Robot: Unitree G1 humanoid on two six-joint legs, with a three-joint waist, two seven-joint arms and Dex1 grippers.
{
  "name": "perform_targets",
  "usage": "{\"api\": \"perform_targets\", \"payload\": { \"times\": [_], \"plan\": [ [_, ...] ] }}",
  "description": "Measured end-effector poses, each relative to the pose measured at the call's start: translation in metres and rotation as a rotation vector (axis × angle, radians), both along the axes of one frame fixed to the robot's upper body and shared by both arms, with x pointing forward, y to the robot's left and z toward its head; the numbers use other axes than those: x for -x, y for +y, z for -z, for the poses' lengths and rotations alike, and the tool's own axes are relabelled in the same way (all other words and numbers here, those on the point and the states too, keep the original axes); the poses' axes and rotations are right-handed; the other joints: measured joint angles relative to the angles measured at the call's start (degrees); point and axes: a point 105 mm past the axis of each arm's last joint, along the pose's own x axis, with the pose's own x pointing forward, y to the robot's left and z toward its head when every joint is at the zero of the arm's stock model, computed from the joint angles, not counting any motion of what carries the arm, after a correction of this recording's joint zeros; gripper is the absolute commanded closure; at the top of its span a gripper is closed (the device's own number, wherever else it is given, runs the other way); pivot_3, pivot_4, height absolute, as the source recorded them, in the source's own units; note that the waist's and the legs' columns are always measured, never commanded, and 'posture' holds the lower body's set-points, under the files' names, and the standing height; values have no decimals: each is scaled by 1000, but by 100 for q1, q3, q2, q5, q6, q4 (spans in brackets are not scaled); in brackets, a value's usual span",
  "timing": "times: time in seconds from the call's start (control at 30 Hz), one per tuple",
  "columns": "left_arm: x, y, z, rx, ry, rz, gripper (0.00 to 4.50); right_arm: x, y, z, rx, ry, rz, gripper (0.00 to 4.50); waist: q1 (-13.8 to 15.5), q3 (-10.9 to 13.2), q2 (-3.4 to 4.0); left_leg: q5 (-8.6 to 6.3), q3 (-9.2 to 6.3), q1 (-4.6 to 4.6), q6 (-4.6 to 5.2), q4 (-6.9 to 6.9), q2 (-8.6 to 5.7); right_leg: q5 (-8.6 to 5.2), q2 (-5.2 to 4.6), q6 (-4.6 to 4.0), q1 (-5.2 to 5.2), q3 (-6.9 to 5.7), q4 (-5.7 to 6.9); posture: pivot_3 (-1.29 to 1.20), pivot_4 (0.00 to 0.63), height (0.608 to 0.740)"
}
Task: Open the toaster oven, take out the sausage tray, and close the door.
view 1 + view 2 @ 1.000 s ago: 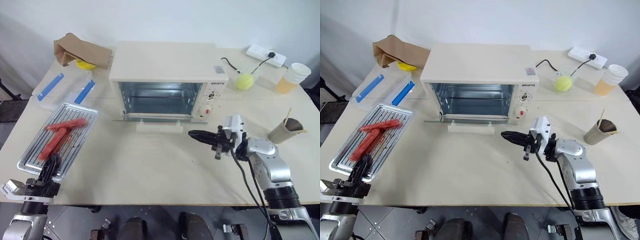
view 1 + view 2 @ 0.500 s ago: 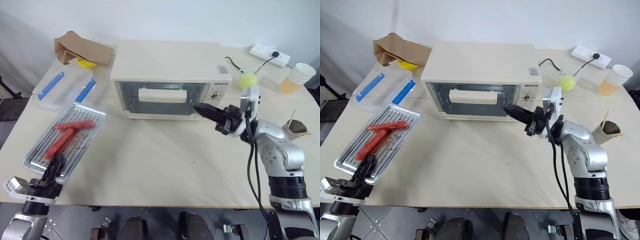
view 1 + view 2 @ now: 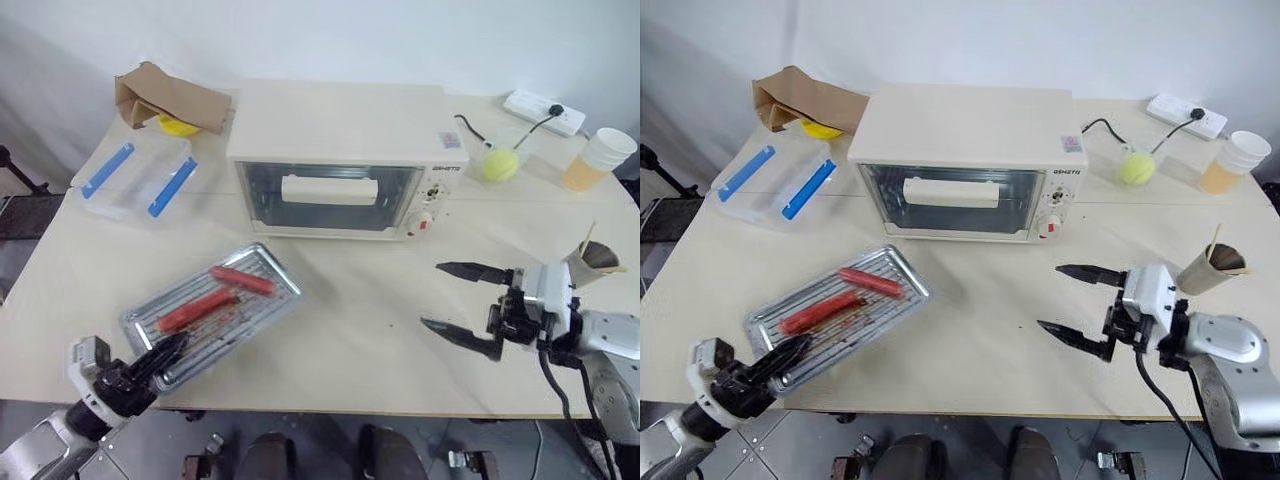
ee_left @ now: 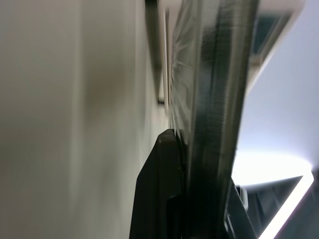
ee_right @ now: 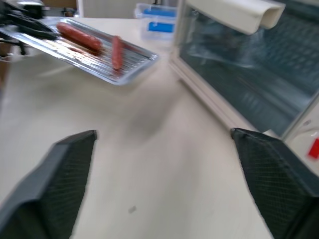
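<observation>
The toaster oven (image 3: 340, 160) stands at the back middle of the table (image 3: 350, 330), and its door (image 3: 330, 195) is shut, the cream handle bar lying flat against the glass. The sausage tray (image 3: 215, 310) is out of the oven and is held just above the table in front-left of it, turned diagonal, w/ its near-left corner at the table edge. Red sausages lie on the wire rack (I can count two for sure; a third one I cannot make out).

The left gripper (image 3: 160, 357) is closed tight on that near corner of the tray; in the left wrist view the black fingers (image 4: 159, 199) clamp the metal rim from both sides.

The right gripper (image 3: 455, 298) hovers over bare table at the front right, well apart from the oven & the tray. Its two fingers are spread wide and hold nothing.

Behind the tray, a clear box w/ blue clips (image 3: 135, 178) is at the left, and a brown paper bag (image 3: 165, 98) is behind it. On the right side are a tennis ball (image 3: 500, 163), a power strip (image 3: 545, 110) and some cups (image 3: 600, 152).
</observation>
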Motion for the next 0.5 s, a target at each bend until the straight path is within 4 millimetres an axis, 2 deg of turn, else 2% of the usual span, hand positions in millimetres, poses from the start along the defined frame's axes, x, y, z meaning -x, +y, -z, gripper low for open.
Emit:
{"api": "perform_targets", "payload": {
  "times": [0.2,0.37,0.5],
  "plan": [
    [-23,-36,-5,-10,7,247,4500,20,-10,11,30,51,36,55,7,-3,13,1,-2,2,-2,0,-6,0,-4,0,-2,5,29,0,150,740],
    [-40,-55,-8,-28,28,378,4500,31,-20,14,59,60,94,55,14,-4,20,3,1,5,0,0,-7,1,-2,1,-2,2,39,0,150,740],
    [-51,-72,-9,-40,41,464,4500,41,-20,14,80,61,117,55,55,-4,22,9,-2,5,5,2,-13,2,-4,3,2,5,42,0,150,740]
  ]
}}
